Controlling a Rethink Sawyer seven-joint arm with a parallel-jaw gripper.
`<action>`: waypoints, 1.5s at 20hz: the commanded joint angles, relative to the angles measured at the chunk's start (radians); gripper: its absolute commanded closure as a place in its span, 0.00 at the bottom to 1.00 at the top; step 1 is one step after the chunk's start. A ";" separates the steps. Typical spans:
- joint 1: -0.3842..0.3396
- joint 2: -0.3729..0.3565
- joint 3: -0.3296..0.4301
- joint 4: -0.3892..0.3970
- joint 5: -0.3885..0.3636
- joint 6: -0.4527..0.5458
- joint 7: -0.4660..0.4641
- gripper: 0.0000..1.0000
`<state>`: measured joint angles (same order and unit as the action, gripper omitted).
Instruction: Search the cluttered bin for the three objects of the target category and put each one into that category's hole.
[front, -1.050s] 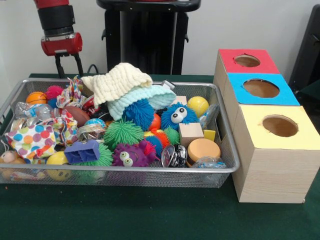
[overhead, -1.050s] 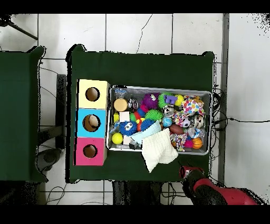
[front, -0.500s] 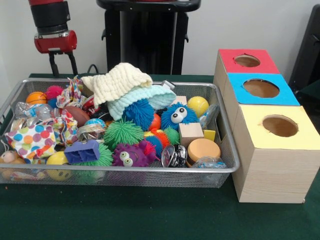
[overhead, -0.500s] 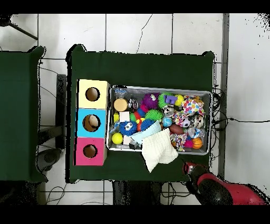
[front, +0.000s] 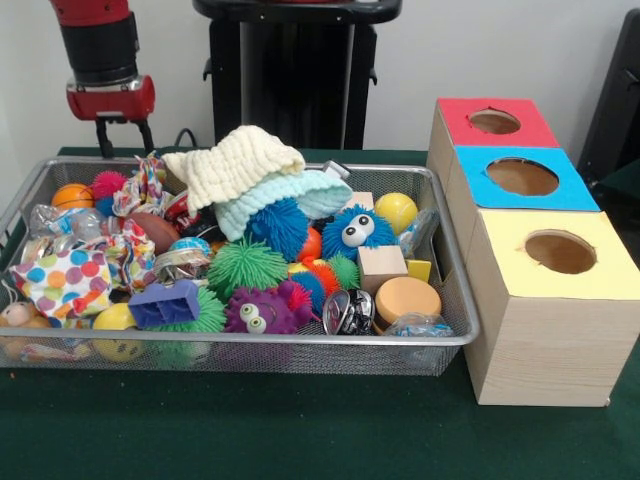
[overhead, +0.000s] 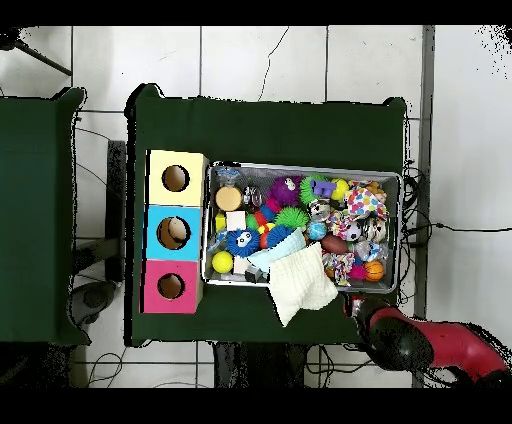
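Note:
The wire mesh bin (front: 250, 341) is packed with toys: a blue googly-eyed spiky ball (front: 355, 232), a green spiky ball (front: 245, 265), a purple spiky ball (front: 262, 310), a wooden cube (front: 381, 268), a yellow ball (front: 396, 210) and a small orange basketball (front: 72, 195). A cream knitted cloth (front: 235, 160) lies over a pale blue one (front: 290, 195) at the back. My gripper (front: 124, 140) hangs open and empty just behind the bin's far left corner. From overhead, the gripper (overhead: 352, 303) sits just outside the bin (overhead: 305, 168) at its lower right corner.
Three wooden boxes with round holes stand in a row right of the bin: red top (front: 525, 130), blue top (front: 575, 195), yellow top (front: 615, 265). A polka-dot cloth (front: 65, 280) and a purple block (front: 165, 303) lie at the bin's front left. Green cloth covers the table (front: 300, 430).
The arm has shifted left in the front view and is still moving. Overhead, it swung out to the right with the gripper nearer the bin corner. The toys have not moved.

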<state>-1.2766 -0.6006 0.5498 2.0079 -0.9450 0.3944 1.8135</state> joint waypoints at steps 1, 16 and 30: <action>0.097 0.040 0.017 -0.235 -0.005 0.006 -0.012 0.00; 0.184 0.032 -0.034 -0.272 0.017 0.027 0.044 0.00; 0.031 -0.272 0.056 0.043 0.222 0.123 -0.084 0.00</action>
<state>-1.1847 -0.6918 0.4923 1.9875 -0.8542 0.5014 1.8135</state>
